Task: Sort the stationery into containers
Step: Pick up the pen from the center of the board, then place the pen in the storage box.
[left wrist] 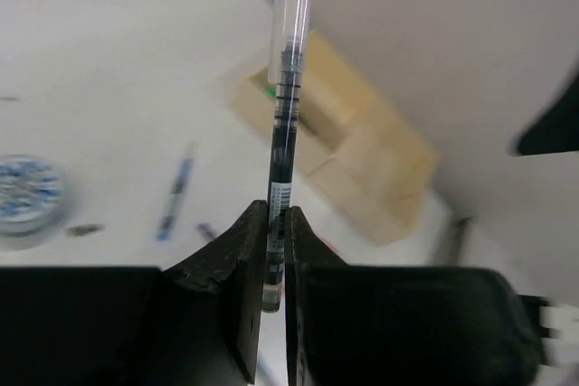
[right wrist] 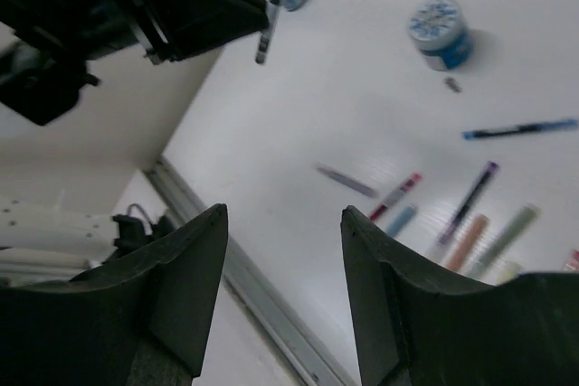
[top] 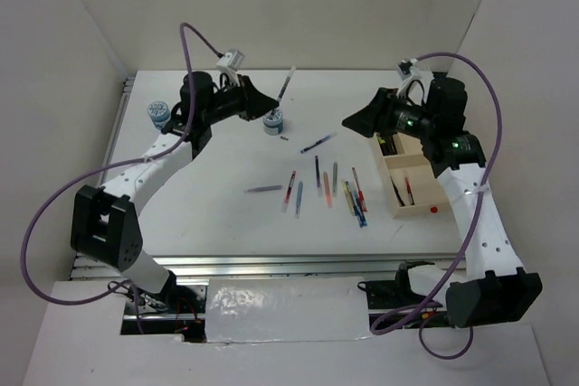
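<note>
We see the left tool (left wrist: 276, 214) clamped on a dark, clear-capped pen (left wrist: 288, 88) held above the white worktop (top: 208, 214), left of the pale wooden divided tray (top: 418, 211), which is partly hidden behind our right tool (right wrist: 285, 223), jaws apart.

A robotics lab cell: plain white walls (top: 308, 6) box in an aluminium-railed white table (top: 208, 223).

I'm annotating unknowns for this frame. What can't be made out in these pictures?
Contents of the wooden tray: in the top view the right arm covers part; the left wrist view is blurred.
Some loose pens: right wrist view, ends hidden by the right gripper.
</note>
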Robot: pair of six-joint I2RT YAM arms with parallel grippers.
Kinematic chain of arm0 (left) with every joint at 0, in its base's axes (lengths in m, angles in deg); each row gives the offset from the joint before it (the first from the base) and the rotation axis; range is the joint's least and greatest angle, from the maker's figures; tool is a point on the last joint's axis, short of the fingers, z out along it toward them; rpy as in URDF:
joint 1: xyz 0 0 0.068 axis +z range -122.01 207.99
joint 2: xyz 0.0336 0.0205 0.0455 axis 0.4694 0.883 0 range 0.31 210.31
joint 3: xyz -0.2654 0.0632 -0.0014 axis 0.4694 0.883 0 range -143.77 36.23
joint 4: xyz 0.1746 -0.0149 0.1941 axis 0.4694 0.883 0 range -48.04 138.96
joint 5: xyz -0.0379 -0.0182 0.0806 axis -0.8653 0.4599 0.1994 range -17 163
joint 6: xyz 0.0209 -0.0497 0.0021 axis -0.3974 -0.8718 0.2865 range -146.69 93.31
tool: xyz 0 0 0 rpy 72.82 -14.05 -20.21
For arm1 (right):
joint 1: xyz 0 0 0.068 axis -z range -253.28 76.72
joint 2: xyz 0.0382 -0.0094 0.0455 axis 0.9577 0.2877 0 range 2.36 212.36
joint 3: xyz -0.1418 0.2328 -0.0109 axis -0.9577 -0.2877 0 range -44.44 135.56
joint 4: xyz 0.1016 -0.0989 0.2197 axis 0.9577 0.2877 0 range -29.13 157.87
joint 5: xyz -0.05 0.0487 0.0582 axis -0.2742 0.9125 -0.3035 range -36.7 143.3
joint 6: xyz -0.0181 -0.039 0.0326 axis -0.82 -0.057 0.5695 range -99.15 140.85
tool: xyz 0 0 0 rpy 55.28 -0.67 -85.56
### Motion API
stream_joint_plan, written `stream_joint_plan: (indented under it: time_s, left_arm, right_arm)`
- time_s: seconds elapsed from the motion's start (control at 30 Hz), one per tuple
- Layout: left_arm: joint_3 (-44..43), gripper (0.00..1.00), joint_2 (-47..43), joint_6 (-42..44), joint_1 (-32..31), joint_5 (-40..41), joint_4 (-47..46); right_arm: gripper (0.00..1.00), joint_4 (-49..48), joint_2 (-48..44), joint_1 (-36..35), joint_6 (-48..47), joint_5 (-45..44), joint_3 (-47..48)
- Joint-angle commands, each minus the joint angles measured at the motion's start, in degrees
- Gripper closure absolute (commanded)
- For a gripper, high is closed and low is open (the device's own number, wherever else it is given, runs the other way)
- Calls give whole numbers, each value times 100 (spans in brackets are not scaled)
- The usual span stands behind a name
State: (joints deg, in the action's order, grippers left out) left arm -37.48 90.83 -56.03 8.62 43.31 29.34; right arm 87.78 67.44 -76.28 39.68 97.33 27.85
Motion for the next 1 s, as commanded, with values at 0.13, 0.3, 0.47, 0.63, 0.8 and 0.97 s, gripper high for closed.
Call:
stream_joint_plan:
  time_s: [0.13,0.3,0.47,0.63,0.8,0.97]
  left_arm:
    - [1429,100,-324,-3936,65,-1434,-3702]
    - [1684,100,-386,-4693,66,-1399,-4554]
    - [1904,100,-404,-5318,22,-1197,-5470]
    - [1948,100,-395,-5362,-14,-1171,-5426]
    - [1984,100,-307,-5590,-22,-1100,-5584]
    - [2027,100,-254,-5723,-22,-995,-5681]
  right_arm:
    - [41,-2207,742,-964,1982,291,100]
    - [43,-2209,1164,-1448,1870,-218,522]
    - [45,-2296,1542,-1729,2107,-474,646]
    - [49,-2577,1701,-1853,2221,-448,769]
    - [53,-2674,1763,-1888,2257,-387,883]
    - [56,-2806,1754,-1941,2169,-290,927]
